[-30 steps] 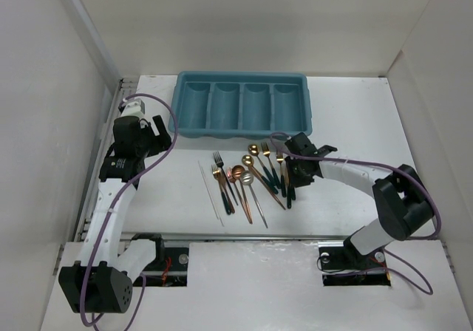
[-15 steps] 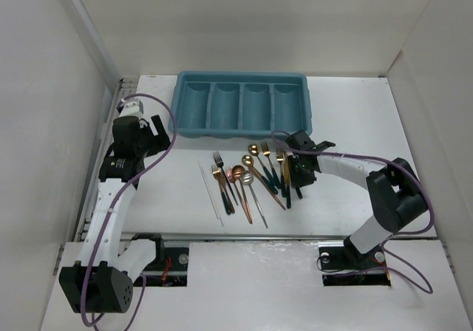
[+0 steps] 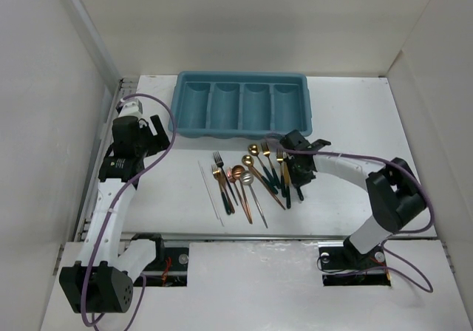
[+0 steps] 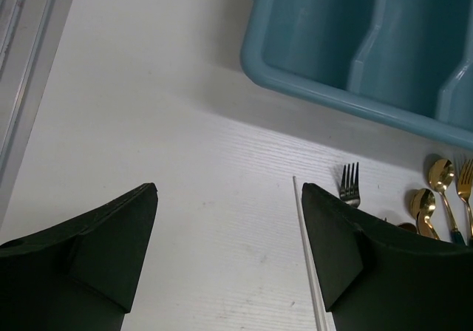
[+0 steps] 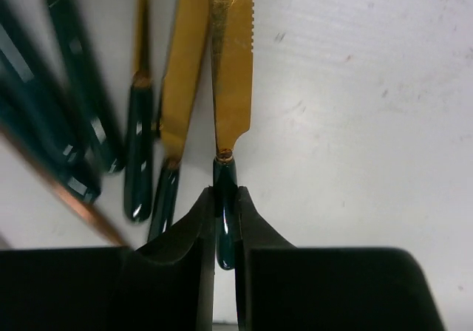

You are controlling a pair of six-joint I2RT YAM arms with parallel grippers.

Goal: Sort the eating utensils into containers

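From above, the blue tray (image 3: 222, 129) sits at the far side of the white worktop (image 3: 355, 124). The forks, spoons and knives (image 3: 251, 179) lie in a bunch in front of it, with thin white chopsticks (image 3: 210, 190) just to their left. The left end effector (image 3: 153, 134) hangs near the tray's left end, well away from the bunch. The right end effector (image 3: 299, 182) is down at the right side of the bunch. The left wrist view shows the left end effector (image 4: 229, 264) wide open above the worktop, with the tray corner, a chopstick (image 4: 307, 257) and a fork (image 4: 349, 185) ahead. The right wrist view shows the right end effector (image 5: 225, 224) squeezed tight on the dark handle of a gold knife (image 5: 231, 72), right beside another knife (image 5: 185, 72).
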